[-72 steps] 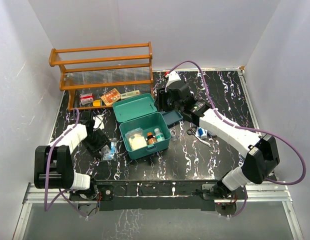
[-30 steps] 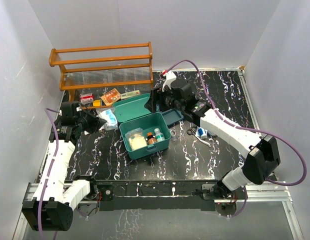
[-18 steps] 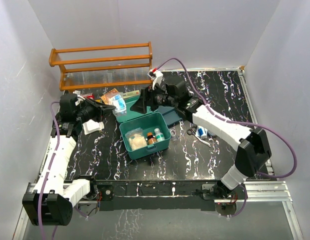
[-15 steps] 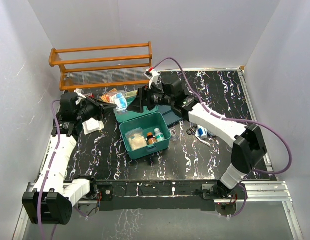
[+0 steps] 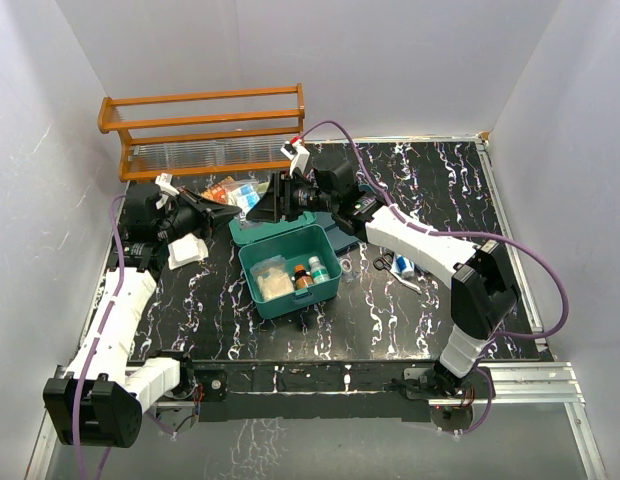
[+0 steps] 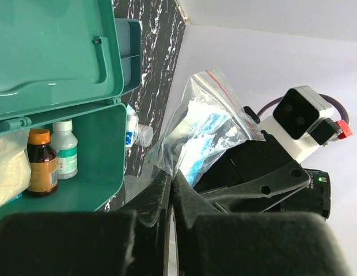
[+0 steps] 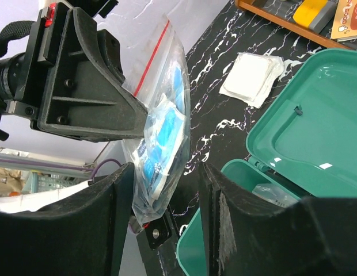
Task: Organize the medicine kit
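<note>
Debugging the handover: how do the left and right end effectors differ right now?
The left end effector is shut, pinching the plastic bag's edge; the right end effector is open, a finger on each side of that bag. The left sits left of the green box, the right behind it. Both meet at the same bag.

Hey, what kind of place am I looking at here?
Probably a robotics lab test cell: white panel walls box in a black marbled table, two robot arms are bolted at its near edge, and props like the medicine kit look staged.
</note>
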`<move>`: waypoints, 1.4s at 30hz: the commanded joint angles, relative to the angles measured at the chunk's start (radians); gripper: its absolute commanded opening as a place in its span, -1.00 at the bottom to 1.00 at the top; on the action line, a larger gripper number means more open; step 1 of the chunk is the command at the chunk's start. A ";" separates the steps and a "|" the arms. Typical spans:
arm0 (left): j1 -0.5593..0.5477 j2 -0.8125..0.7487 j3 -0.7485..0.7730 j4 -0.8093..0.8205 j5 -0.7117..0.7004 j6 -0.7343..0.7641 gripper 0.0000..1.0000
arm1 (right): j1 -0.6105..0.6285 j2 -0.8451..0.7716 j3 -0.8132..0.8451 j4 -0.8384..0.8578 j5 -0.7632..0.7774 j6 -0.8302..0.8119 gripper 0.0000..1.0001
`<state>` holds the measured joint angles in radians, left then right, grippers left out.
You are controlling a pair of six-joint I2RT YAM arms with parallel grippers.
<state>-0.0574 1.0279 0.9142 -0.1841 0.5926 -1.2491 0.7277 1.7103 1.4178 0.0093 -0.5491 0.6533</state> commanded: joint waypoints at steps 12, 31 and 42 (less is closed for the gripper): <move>-0.005 -0.013 0.004 -0.071 0.007 0.060 -0.75 | -0.008 0.012 0.062 0.073 0.032 0.040 -0.75; -0.005 0.050 0.130 -0.554 -0.381 0.300 0.15 | -0.071 -0.119 -0.110 -0.250 0.076 -0.175 -0.91; -0.005 -0.011 0.085 -0.593 -0.369 0.363 0.15 | 0.031 -0.105 -0.207 -0.281 0.087 -0.103 -0.90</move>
<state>-0.0616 1.0691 1.0035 -0.7361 0.2199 -0.9329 0.6983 1.6108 1.2186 -0.3077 -0.4873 0.5125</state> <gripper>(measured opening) 0.577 0.088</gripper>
